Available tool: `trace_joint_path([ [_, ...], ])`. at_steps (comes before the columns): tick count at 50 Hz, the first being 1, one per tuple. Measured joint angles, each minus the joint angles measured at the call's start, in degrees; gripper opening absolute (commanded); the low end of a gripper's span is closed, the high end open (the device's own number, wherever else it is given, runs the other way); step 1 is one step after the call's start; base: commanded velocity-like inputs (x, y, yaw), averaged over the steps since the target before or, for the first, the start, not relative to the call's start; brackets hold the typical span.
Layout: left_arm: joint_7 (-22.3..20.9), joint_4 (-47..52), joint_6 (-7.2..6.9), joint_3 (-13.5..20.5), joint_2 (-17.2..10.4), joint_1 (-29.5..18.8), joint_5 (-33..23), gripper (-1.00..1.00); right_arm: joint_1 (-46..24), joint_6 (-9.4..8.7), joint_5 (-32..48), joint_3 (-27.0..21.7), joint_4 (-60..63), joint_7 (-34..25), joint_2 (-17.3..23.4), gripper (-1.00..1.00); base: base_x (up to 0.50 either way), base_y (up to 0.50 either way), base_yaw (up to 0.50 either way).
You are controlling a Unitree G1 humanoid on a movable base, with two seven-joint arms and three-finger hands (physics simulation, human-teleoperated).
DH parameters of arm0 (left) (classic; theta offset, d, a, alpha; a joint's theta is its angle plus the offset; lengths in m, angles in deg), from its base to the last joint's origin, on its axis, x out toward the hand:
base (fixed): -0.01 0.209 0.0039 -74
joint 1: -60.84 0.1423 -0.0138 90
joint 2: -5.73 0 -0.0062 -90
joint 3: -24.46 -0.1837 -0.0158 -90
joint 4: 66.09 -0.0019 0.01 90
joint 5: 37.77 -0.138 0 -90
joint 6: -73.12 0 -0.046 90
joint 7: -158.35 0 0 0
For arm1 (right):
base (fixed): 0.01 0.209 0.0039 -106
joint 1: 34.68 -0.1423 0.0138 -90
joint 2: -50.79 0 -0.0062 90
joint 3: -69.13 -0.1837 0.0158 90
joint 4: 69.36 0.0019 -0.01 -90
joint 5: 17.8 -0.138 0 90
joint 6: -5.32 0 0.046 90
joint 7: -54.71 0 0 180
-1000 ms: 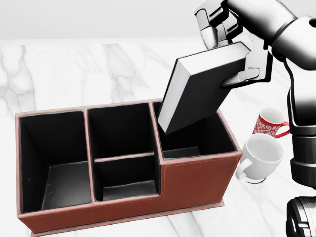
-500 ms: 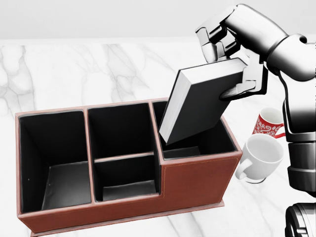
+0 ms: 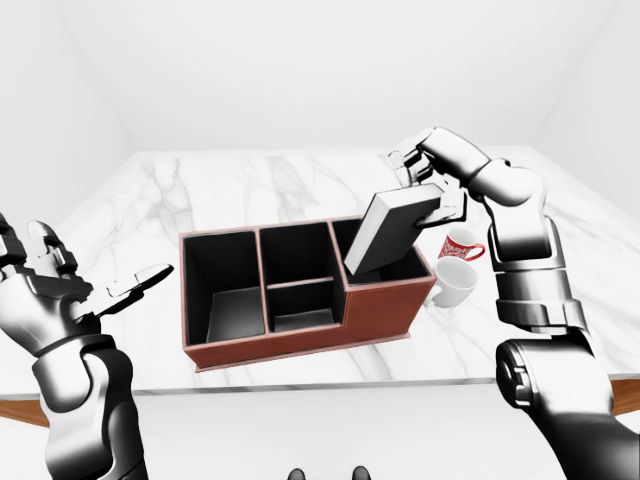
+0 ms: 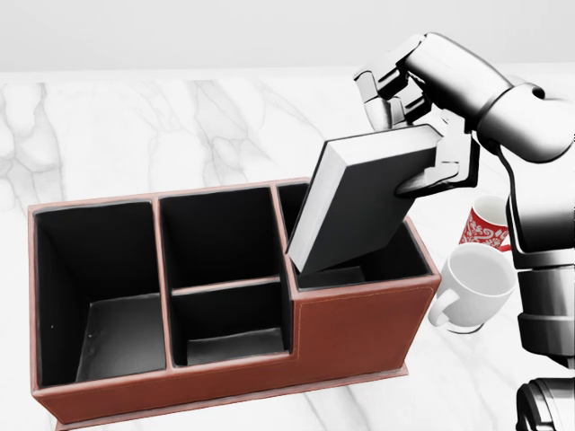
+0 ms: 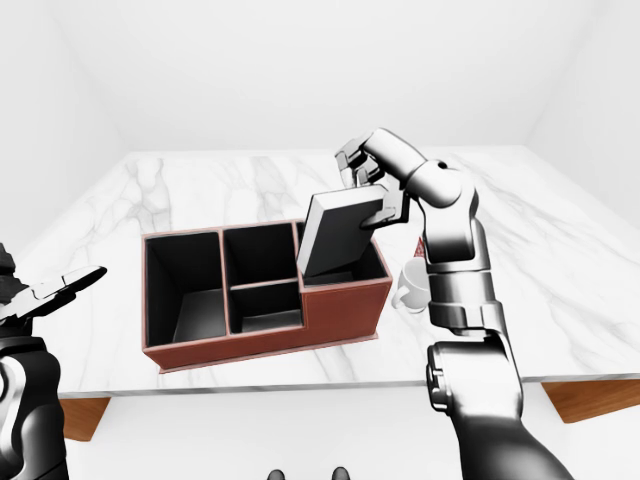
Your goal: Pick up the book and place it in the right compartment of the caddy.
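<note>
Standing nearest the camera in the head view, the caddy (image 4: pixel 359 332) is presented with its long brown wall toward the bottom of the picture, so that all its black-lined compartments are seen from above. The left compartment and the divided middle one are empty. The book (image 4: pixel 359 202) is held over the right compartment, tilted, with its lower corner dipped below the rim and its upper end leaning toward the top right of the view; this slant is judged to be what lets it slide down between the compartment walls rather than catch on them. The book is gripped at its upper end by the right hand (image 4: pixel 418 126), whose fingers are clamped across the cover and the far edge, which leaves the lower end free to enter. Release is judged not yet due, since most of the book is above the rim. Just right of the caddy a white mug (image 4: pixel 472 287) is standing on the marble worktop (image 4: pixel 135 135), with a red patterned mug (image 4: pixel 485 223) above it in the view, both close under the right forearm and liable to be knocked. In the left-eye view the left hand (image 3: pixel 75 290) is held open and empty, well apart from the caddy.
</note>
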Motion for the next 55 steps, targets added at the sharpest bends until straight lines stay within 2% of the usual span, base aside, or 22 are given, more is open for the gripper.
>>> trace_joint_path([
  [36,-0.12,-0.25,0.0,-0.07,0.1,0.12,-0.1,1.0,-0.54,0.0,1.21,-0.16,-0.15,-0.15,0.96,-1.0,0.0,0.0,0.0],
  [55,-0.09,-0.26,0.0,0.01,0.01,0.05,0.01,1.0,-1.72,0.0,0.86,-0.08,-7.61,2.95,0.8,-1.0,0.0,0.0,0.0],
])
